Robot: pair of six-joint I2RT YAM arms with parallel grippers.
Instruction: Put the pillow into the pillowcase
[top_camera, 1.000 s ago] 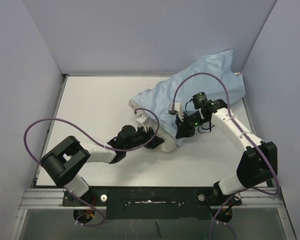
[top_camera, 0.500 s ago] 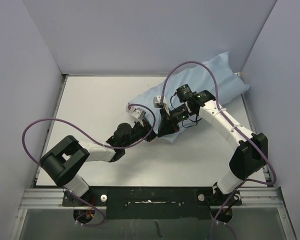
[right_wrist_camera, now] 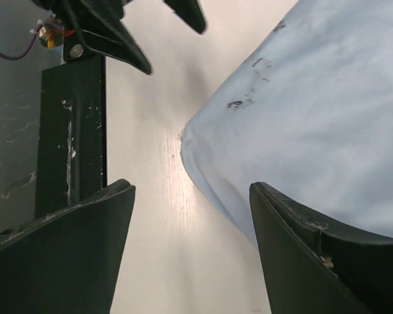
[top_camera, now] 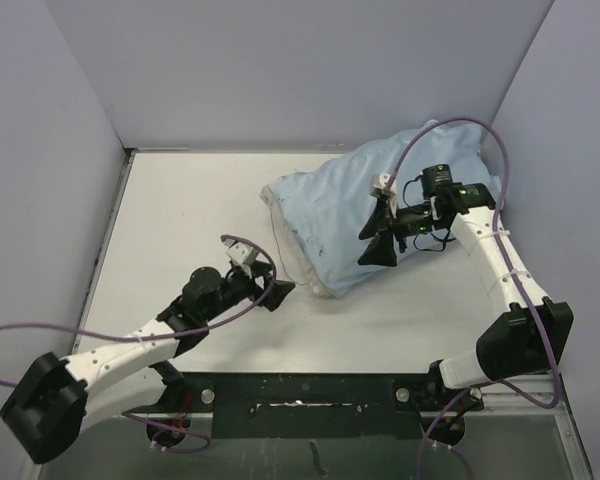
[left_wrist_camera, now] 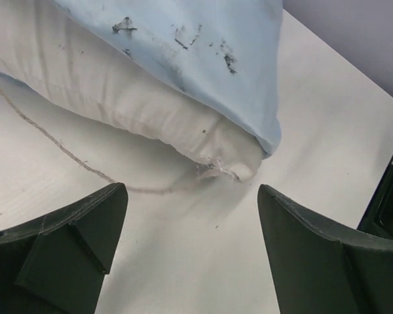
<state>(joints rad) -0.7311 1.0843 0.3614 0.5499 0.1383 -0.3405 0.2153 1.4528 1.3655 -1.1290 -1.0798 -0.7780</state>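
Note:
The light blue pillowcase [top_camera: 380,195] lies at the back right of the table, drawn over most of the off-white pillow [top_camera: 298,258]. Only the pillow's near left edge and corner stick out. In the left wrist view the pillow [left_wrist_camera: 111,85] bulges from under the pillowcase [left_wrist_camera: 203,39] hem. My left gripper [top_camera: 272,281] is open just left of that corner, well above the table, nothing between its fingers [left_wrist_camera: 65,242]. My right gripper [top_camera: 374,242] is open above the pillowcase's near edge [right_wrist_camera: 314,98], holding nothing.
Grey walls close in the table at the left, back and right; the pillowcase's far end rests in the back right corner. A black base rail [top_camera: 300,390] runs along the near edge. Purple cables loop off both arms. A loose thread [left_wrist_camera: 59,147] lies on the table.
Both grippers have opened and let go of the fabric. The left arm has drawn back toward the near left. The right arm has risen, and the pillowcase now covers more of the pillow.

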